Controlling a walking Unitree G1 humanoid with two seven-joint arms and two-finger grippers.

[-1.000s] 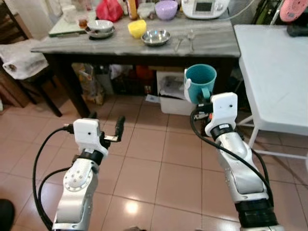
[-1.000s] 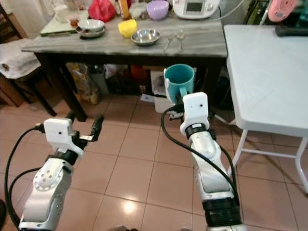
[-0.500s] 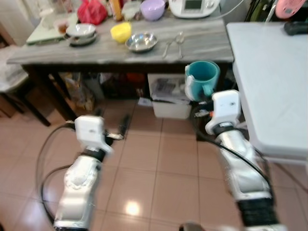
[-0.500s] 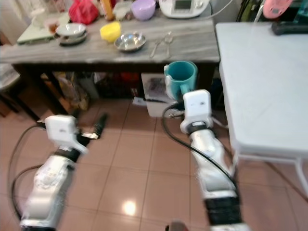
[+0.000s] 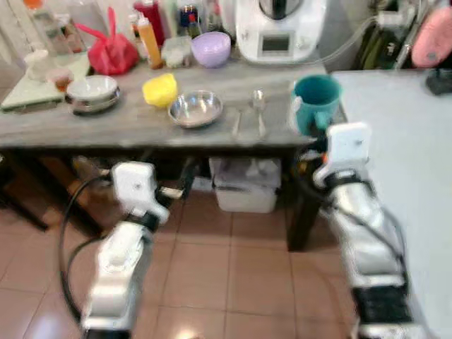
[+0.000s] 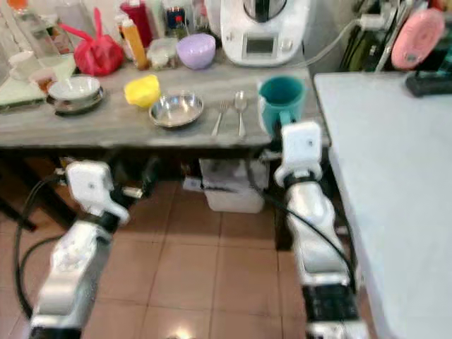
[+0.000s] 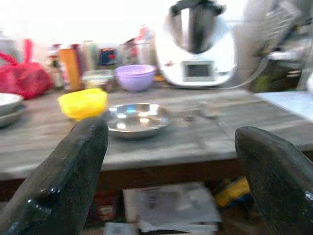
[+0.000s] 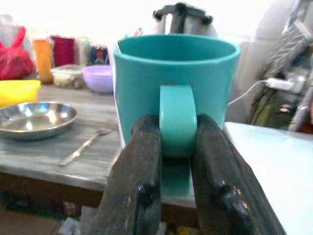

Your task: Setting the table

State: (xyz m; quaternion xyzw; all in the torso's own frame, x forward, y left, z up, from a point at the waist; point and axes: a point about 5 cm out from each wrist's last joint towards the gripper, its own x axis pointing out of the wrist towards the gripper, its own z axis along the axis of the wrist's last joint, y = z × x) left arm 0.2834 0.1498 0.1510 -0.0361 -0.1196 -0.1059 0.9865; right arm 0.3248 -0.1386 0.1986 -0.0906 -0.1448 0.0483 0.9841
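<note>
Right gripper (image 8: 177,147) clamps teal mug (image 8: 176,73) by handle, upright over bench (image 5: 127,127) corner; left gripper (image 7: 171,161) spread wide, empty.

A grey wood-grain bench (image 5: 127,126) spans the upper frame above a reddish tiled floor (image 5: 233,268); a white table (image 5: 417,162) fills the right edge.

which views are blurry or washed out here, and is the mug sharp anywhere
Left eye view: soft motion blur across the grey table and both arms. Left wrist view: background blown out to white at the top, the steel bowl slightly soft, the near black fingers fairly sharp. Right wrist view: the teal mug is sharp, its handle pinched by the right tool; the backdrop is overexposed.
</note>
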